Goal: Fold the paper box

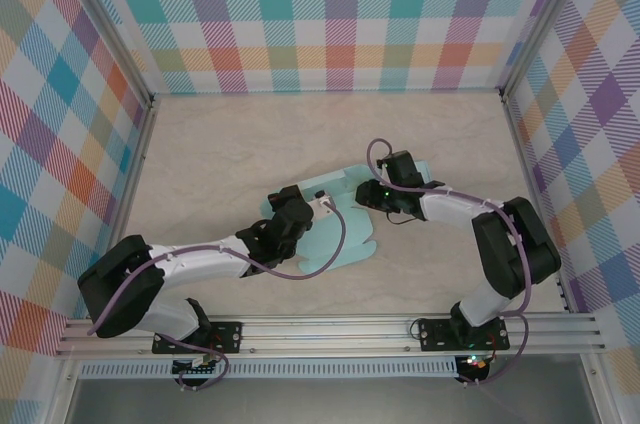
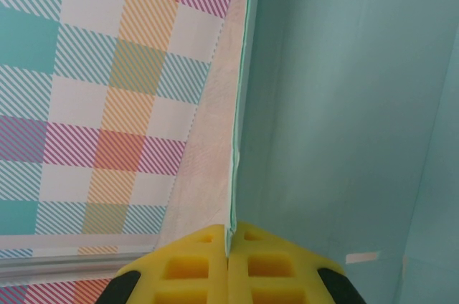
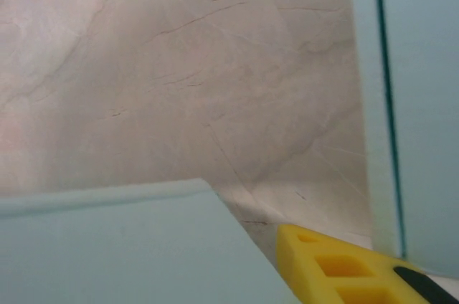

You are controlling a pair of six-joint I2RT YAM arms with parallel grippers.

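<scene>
Plaid-print walls box in a beige marbled worktop. Pale teal paper box blank sits mid-worktop between the two arms, mostly flat, with some panels raised.

Left jaws: clenched on the thin edge of an upright teal panel. Left wrist view has the yellow pads meeting with the sheet edge pinched between them.

Right jaws: one yellow pad visible low over the worktop, between a flat teal flap and a standing teal panel at right. Partly open; nothing visibly held.

Handling, my read:
- Light, thin card. Stiff enough along a panel to stand up, floppy across creases, and will bow if pushed mid-panel.
- Smooth face on a smooth worktop, so it likely slides when nudged. One side needs pinning while the other folds.
- Dents and creases easily, so overgrip would mark the edge.

Where to hold:
- Pinch free panel edges near a corner or close to a score line, not mid-span.
- The left edge pinch looks like a sound anchor.
- Right should take the adjacent flap by its outer edge and rotate it about the crease rather than drag it.
</scene>
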